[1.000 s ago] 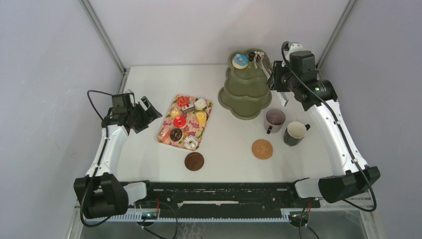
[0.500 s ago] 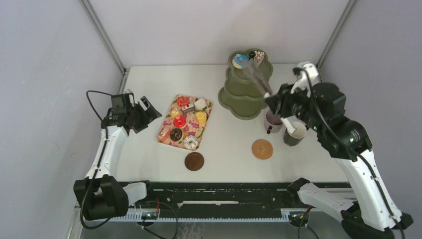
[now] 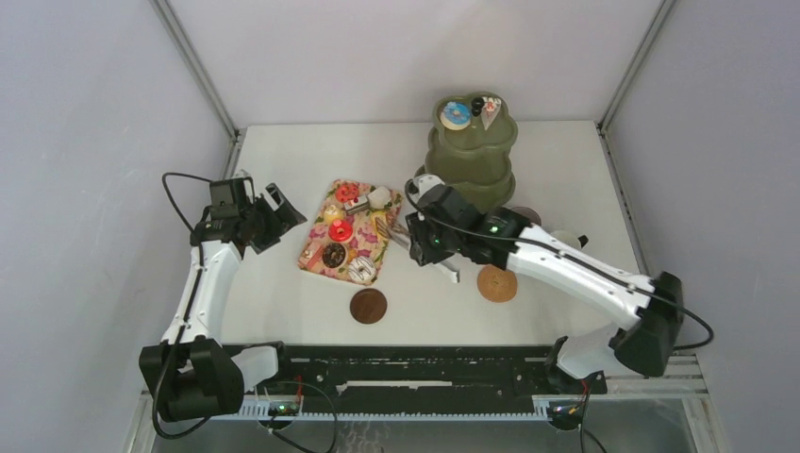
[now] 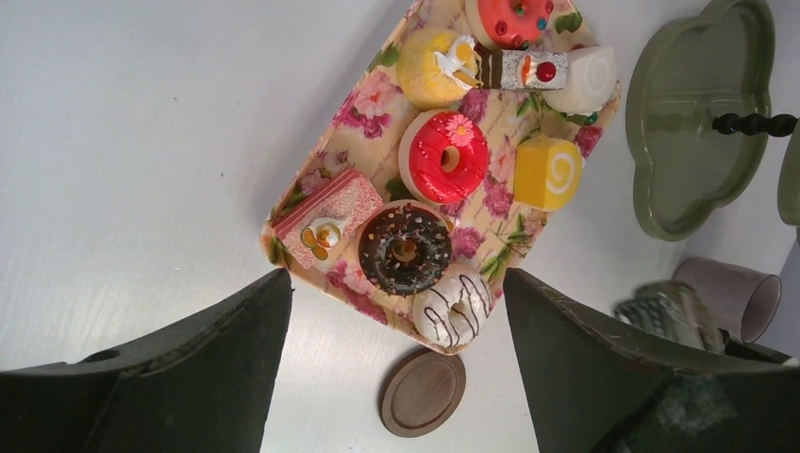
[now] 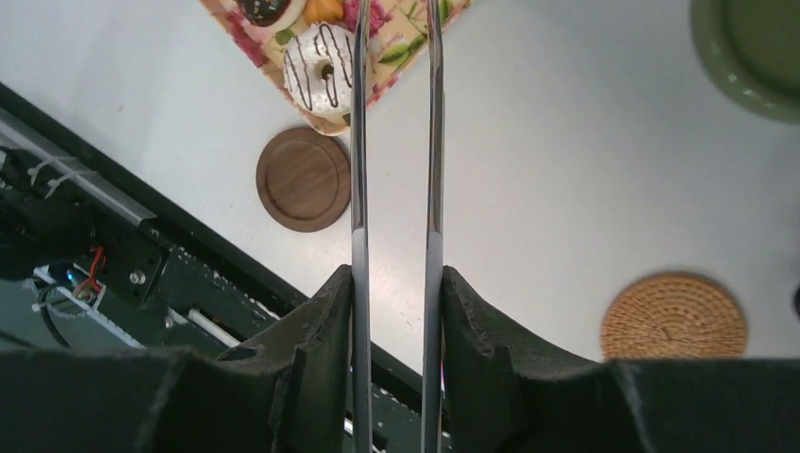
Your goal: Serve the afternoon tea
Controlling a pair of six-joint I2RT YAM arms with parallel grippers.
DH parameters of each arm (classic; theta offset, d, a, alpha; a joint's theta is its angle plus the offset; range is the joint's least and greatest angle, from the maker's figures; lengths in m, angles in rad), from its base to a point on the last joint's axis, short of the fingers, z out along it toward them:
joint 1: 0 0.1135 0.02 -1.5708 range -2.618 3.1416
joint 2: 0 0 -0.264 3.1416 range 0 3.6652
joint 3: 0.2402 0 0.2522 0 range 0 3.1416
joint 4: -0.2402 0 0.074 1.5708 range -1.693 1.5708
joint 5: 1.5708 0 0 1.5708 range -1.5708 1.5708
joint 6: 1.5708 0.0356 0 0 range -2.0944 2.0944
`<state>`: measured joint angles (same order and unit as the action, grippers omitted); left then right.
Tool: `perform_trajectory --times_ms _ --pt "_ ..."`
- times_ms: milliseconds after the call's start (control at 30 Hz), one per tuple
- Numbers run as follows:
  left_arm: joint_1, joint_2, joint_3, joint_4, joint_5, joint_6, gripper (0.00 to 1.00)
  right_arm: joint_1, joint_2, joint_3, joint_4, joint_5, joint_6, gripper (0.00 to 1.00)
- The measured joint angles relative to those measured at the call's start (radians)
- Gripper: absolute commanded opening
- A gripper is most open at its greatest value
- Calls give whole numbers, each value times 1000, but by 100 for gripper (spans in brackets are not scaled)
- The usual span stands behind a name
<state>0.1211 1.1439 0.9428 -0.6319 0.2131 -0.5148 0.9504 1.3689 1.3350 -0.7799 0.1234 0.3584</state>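
Note:
Toy pastries lie on the floral tray (image 3: pixel 319 265): a red donut (image 4: pixel 447 157), a chocolate donut (image 4: pixel 405 250), a white striped donut (image 4: pixel 454 305), a yellow cube (image 4: pixel 547 173) and cake slices. A blue donut (image 3: pixel 456 114) and a cake slice (image 3: pixel 491 109) sit on top of the green tiered stand (image 3: pixel 469 156). My right gripper (image 3: pixel 420 241) hovers just right of the tray, shut on long thin tongs (image 5: pixel 358 142) whose blades reach over the tray's right edge by the yellow cube. My left gripper (image 3: pixel 271 215) hangs open left of the tray. The right arm mostly hides the mauve mug (image 4: pixel 728 293) and green mug (image 3: pixel 566 240).
A dark wooden coaster (image 3: pixel 368 306) lies in front of the tray and a wicker coaster (image 3: pixel 497 283) lies to its right, under the right forearm. The stand's lowest plate (image 4: pixel 693 113) spreads close to the tray's far right corner.
The right arm has swung from the top of the stand down and left to the tray's right side, carrying the tongs. The left arm has not moved.

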Motion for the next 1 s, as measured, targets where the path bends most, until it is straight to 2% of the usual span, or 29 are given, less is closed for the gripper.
perform_trajectory --times_ms 300,1000 --pt "0 -2 0 -7 -1 0 87 8 181 -6 92 45 121 45" --pt "0 -2 0 -7 -1 1 87 16 293 -6 159 104 232 48"
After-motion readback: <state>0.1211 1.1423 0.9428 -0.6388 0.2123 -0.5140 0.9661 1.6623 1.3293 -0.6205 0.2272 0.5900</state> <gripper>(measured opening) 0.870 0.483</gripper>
